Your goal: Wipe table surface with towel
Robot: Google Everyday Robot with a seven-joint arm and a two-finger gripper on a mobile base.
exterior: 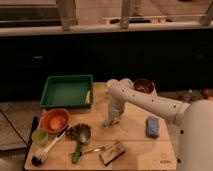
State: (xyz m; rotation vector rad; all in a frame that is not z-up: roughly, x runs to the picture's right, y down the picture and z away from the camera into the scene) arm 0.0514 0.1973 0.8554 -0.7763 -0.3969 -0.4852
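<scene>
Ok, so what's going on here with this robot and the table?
The robot's white arm reaches down over the middle of the wooden table surface. Its hand is low at the tabletop, in front of the green tray and beside the orange bowl. No towel can be made out under the hand. A blue pad lies nearby, apart from the hand.

Gripper (110, 121) at mid table surface (135, 147), tray (67, 91) behind-left, sponge (152, 126) right.
</scene>
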